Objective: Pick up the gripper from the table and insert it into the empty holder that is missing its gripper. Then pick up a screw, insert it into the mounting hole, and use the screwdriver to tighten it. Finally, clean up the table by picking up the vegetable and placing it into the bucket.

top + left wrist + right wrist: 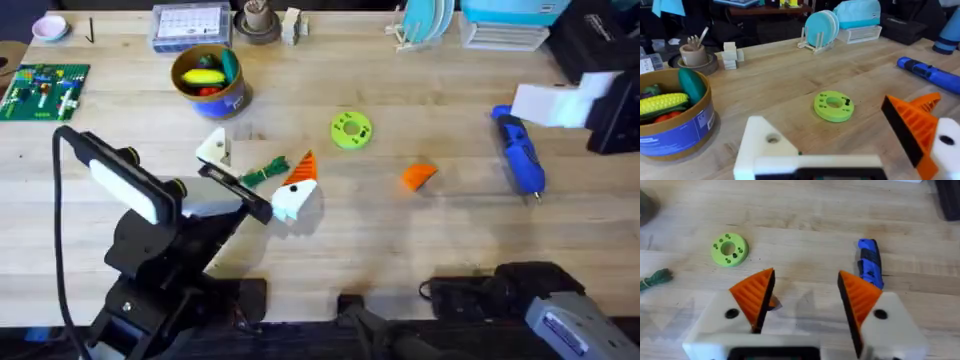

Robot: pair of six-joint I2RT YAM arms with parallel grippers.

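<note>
A robotics lab or maker's workshop: a pale wooden counter (400, 230) carries a blue electric screwdriver (520, 155), a green toy-brick baseplate (42, 90) and loose printed plastic parts. Along the far edge stand a dish rack (817, 30) with plates, a pen cup (257, 20) and a clear plastic storage case.
</note>
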